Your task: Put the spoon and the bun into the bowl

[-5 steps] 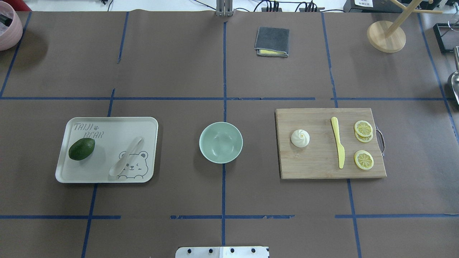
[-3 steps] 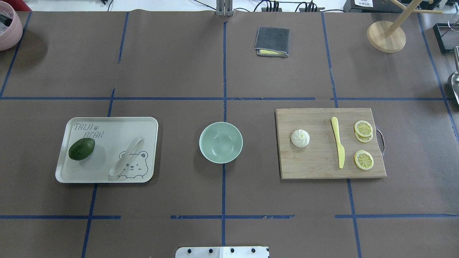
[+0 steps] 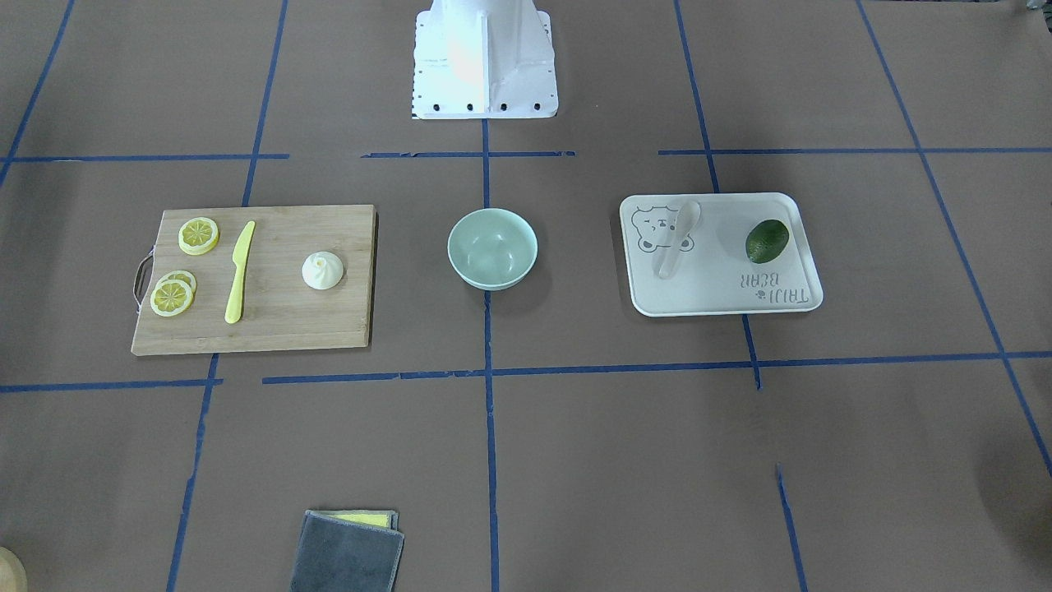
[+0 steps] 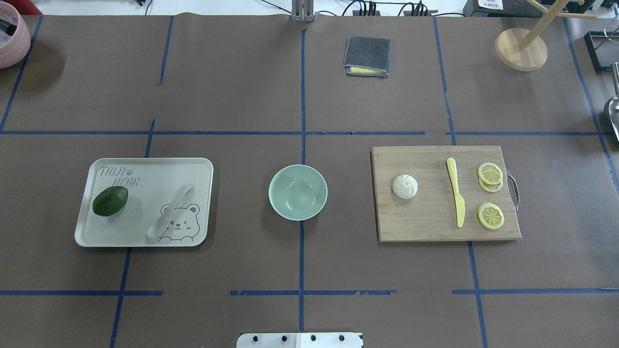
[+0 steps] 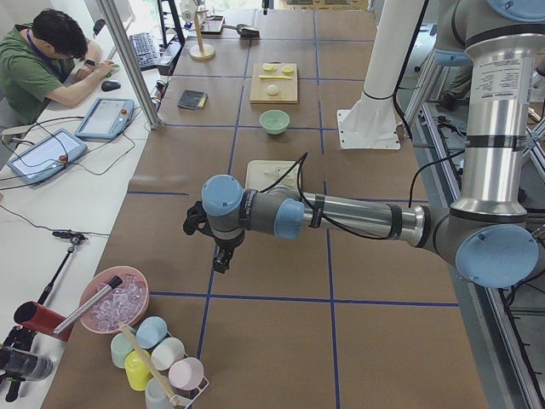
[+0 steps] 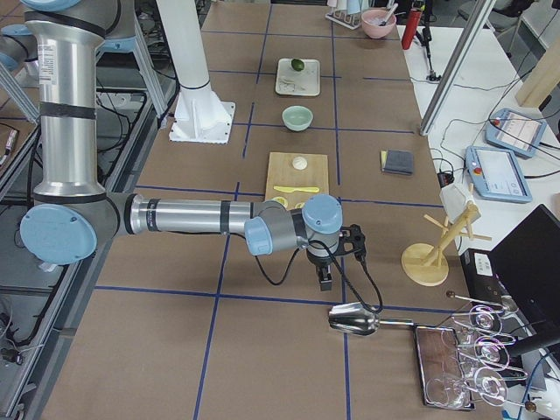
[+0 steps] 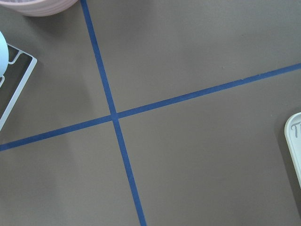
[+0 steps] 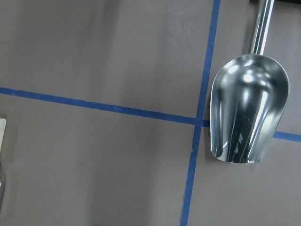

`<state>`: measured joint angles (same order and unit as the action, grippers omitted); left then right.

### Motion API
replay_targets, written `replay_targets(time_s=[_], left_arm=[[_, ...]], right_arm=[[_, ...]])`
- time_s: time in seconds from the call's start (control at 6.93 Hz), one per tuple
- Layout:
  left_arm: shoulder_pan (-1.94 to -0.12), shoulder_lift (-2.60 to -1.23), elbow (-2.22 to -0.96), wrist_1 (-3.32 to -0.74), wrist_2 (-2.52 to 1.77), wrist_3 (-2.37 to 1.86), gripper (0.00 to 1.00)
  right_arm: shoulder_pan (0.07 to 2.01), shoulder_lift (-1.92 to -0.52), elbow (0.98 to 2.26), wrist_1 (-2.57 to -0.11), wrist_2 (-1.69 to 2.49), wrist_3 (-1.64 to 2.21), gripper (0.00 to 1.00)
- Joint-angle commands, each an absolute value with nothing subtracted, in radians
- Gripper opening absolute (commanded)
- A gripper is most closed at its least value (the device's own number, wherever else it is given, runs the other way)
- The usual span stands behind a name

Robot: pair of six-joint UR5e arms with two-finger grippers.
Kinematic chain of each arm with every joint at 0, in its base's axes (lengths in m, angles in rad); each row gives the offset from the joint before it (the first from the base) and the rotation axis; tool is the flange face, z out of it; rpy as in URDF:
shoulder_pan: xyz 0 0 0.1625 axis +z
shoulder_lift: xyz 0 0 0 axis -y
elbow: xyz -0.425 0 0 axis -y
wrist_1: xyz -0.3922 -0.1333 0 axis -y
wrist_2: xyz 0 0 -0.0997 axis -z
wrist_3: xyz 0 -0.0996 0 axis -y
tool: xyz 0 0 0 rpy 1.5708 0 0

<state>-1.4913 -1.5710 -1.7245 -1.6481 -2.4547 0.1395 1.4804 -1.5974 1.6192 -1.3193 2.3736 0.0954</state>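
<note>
The spoon lies on the tray, the bun on the board. I cannot tell if my left claw or right claw is open.

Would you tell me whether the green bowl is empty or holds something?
Empty: the bowl shows only its bare inside; the spoon lies on the tray, the bun on the board.
</note>
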Motion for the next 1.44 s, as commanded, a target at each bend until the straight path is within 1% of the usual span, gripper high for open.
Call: replay_targets(time_s=[0.0,0.14,0.29,0.43,0.72,0.87,1.01,1.15,1.3], left_arm=[[-1.346,-1.664,-1.778,-1.715,-2.445,0.137,1.0],[-1.338,-1.711,-1.767,-1.77,-2.447,0.13,1.0],[-1.338,-1.808,-1.746,-1.892,-2.447,0.13,1.0],[-1.338,-1.825,-1.755,-1.978,-2.448,0.126,1.0],[-1.269,-1.815,-1.744,-2.154,-2.435,-0.135,1.0],[-1.209,-1.801,-1.724,-2.26,-2.365,-0.149,1.0],[-1.122,-1.804,-1.753,-2.294,-2.245,-0.24,1.0],[-0.974,-1.804,-1.764,-2.275,-2.221,-0.373,1.0],[-0.903,-1.796,-1.767,-2.255,-2.156,-0.47,1.0]], right_arm=[[1.479,-1.498,1.611,-1.319,2.364,0.104,1.0],[1.477,-1.458,1.602,-1.321,2.368,0.107,1.0],[1.477,-1.451,1.609,-1.321,2.37,0.107,1.0],[1.477,-1.45,1.606,-1.321,2.37,0.109,1.0],[1.477,-1.451,1.598,-1.321,2.372,0.109,1.0],[1.477,-1.451,1.597,-1.321,2.387,0.112,1.0],[1.477,-1.453,1.595,-1.319,2.398,0.11,1.0],[1.477,-1.453,1.601,-1.319,2.398,0.11,1.0],[1.477,-1.453,1.597,-1.319,2.398,0.11,1.0]])
